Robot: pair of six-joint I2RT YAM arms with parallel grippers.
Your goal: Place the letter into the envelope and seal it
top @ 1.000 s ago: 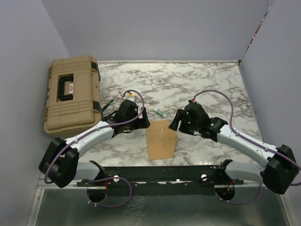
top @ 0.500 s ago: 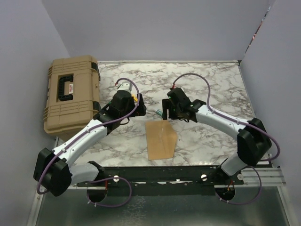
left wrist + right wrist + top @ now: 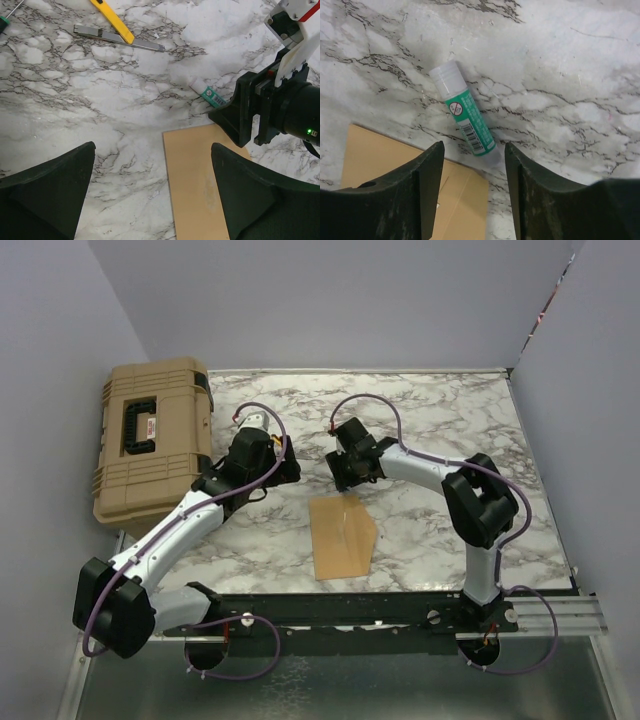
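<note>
- Top view: envelope (image 3: 343,537) flat on the desk (image 3: 430,420), between the arms.
- Left wrist: left fingers (image 3: 50,185) wide, empty.
- Right wrist: right fingers (image 3: 410,195) parted, empty, over a glue stick (image 3: 465,117) that is unseen from above, just beside the envelope.

Marble bench (image 3: 420,410); tan hard case (image 3: 155,445) at its left edge; green-labelled glue stick (image 3: 465,116); yellow cutter (image 3: 112,20) beside a metal strip (image 3: 120,39).

Envelope (image 3: 200,185) flat — glue stick (image 3: 207,93) just beyond.

Tan envelope (image 3: 343,537) flat on marble table (image 3: 440,410)
</note>
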